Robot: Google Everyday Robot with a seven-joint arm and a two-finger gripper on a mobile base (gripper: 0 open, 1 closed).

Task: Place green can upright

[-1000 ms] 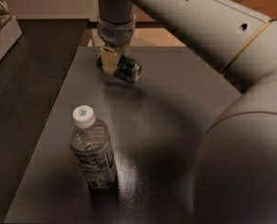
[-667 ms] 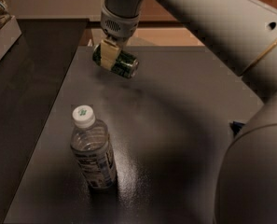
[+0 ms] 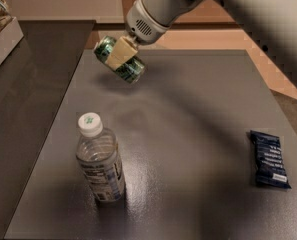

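The green can is dark green with silver ends and pale markings. It hangs tilted in the air above the far left part of the dark table. My gripper is shut on the green can around its middle, with a pale yellow finger pad across the can's side. The can does not touch the table; its shadow lies below it. The arm reaches in from the upper right.
A clear plastic water bottle with a white cap stands upright at the near left. A dark blue snack packet lies flat at the right edge. A lower dark counter runs along the left, with a box on it.
The gripper has raised the green can further and turned it, so it now hangs higher and tilted. The arm has swung away to the upper right. The bottle has not moved.
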